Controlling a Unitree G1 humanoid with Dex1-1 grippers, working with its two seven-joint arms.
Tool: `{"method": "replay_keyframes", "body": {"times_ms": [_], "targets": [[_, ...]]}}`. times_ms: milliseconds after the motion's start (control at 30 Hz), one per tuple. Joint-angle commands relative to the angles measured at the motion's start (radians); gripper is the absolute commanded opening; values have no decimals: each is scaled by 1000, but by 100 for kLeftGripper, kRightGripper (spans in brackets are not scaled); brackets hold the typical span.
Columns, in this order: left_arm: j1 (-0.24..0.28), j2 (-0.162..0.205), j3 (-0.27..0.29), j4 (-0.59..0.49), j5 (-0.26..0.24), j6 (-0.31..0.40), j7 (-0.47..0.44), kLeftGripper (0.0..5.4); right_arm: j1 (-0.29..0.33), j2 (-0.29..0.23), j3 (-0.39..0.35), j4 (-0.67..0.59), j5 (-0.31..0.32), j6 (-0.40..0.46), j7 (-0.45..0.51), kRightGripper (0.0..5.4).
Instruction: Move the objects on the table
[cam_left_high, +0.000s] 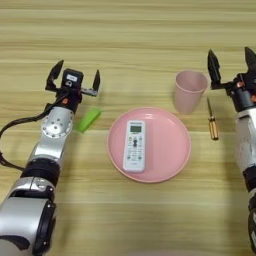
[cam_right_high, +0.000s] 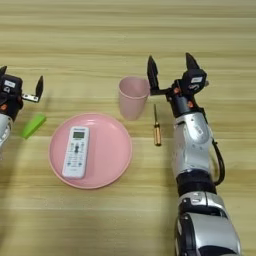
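**Operator:** While both arms hang over the table (cam_left_high: 125, 30), I read it like this: my right end effector (cam_right_high: 172, 70) sits just at 3 o'clock of the pink cup (cam_right_high: 133, 97), fingers spread wide and holding nothing. My left end effector (cam_left_high: 73, 80) is the same, fingers apart, hovering just at 12 o'clock of the green block (cam_left_high: 88, 120).

**Spotter:** Which one goes first?

**Operator:** The cup, I'd say. It stands upright just at 1 o'clock of the pink plate (cam_left_high: 172, 160), apart from its rim. I'd bring the fingers in level from 3 o'clock, one on each side of the wall, and close gently, since thin plastic looks likely to squash or tip.

**Spotter:** Anything in the way?

**Operator:** The screwdriver (cam_right_high: 156, 127) lies just at 4 o'clock of the cup, right under my approach, so I'd keep the wrist high. The remote (cam_left_high: 134, 146) rests on the plate, out of it.

**Spotter:** Room to move?

**Operator:** Plenty of bare wood toward 12 o'clock. No table edge shows in either view.
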Motion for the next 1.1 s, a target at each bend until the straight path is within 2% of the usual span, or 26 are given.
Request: {"method": "replay_keyframes", "body": {"times_ms": [33,167,400,700,867,1100], "targets": [[-15,5,-1,8,8,-7,-1,540,-34,-29,-11,45,-64,-41,-78,538],[-15,4,-3,9,12,-10,1,540,-65,-60,-18,130,-134,-29,-197,538],[-18,3,-4,13,14,-11,4,540,-102,-82,-16,227,-164,-11,-277,538],[-24,4,-5,27,16,-16,7,540,-123,-82,-6,283,-172,8,-300,538],[-27,4,-5,32,16,-18,8,540,-140,-85,-3,332,-179,60,-320,538],[-25,4,-5,28,18,-22,11,540,-143,-85,1,337,-184,60,-327,538]]}}
